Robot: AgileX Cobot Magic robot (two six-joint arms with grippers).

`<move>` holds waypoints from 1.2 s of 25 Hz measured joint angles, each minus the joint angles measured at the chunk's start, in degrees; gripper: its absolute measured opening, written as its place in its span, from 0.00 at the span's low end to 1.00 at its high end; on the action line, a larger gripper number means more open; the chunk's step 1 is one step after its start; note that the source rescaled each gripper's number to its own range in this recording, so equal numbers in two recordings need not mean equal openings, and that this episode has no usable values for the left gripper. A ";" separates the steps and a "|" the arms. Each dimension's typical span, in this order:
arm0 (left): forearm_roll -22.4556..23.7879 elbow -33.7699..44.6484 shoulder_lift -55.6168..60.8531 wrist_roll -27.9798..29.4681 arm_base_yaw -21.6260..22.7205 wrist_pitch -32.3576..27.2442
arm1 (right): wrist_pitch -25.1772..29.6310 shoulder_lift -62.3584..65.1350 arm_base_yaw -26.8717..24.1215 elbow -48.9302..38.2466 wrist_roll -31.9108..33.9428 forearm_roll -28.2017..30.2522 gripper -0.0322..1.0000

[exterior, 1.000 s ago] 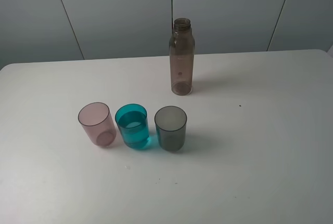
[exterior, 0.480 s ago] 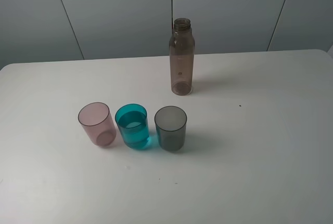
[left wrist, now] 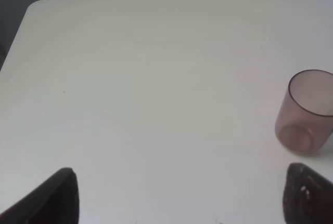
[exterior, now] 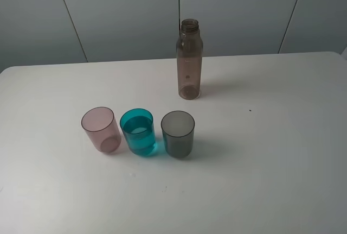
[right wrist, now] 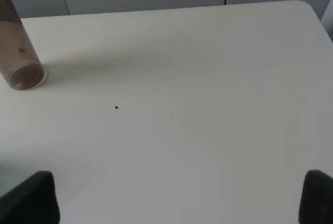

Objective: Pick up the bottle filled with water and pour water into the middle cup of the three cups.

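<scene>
Both claws spread wide, tips cut off; bottle (right wrist: pixel 18 60) top cropped in right wrist view

In the left wrist view the picture's edge is cutting off the pale pink cup (left wrist: pixel 306 112) on one side, and only the two dark fingertips (left wrist: pixel 54 198) of the left tool (left wrist: pixel 182 198) are showing. In the right wrist view the bottle (right wrist: pixel 18 57) is losing its neck and upper body past the frame, and the right tool (right wrist: pixel 177 200) is showing only its fingertips (right wrist: pixel 31 198). In the high view the counter (exterior: pixel 282 152) is running out of frame at its near edge.
</scene>
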State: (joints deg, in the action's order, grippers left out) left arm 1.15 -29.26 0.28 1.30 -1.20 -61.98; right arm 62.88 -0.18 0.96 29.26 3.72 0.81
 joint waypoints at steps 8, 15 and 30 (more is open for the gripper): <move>0.00 0.00 0.00 0.00 0.00 0.00 | 0.00 0.00 0.00 0.00 -3.72 -2.98 1.00; 0.00 0.00 0.00 0.00 0.00 0.00 | 0.00 0.00 0.00 0.00 -7.76 -5.98 1.00; 0.00 0.00 0.00 0.00 0.00 0.00 | 0.00 0.00 0.00 0.00 -11.27 -7.90 1.00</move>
State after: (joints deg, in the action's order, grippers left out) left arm 1.15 -29.26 0.28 1.30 -1.20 -61.98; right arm 62.88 -0.18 0.96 29.26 -7.55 -7.09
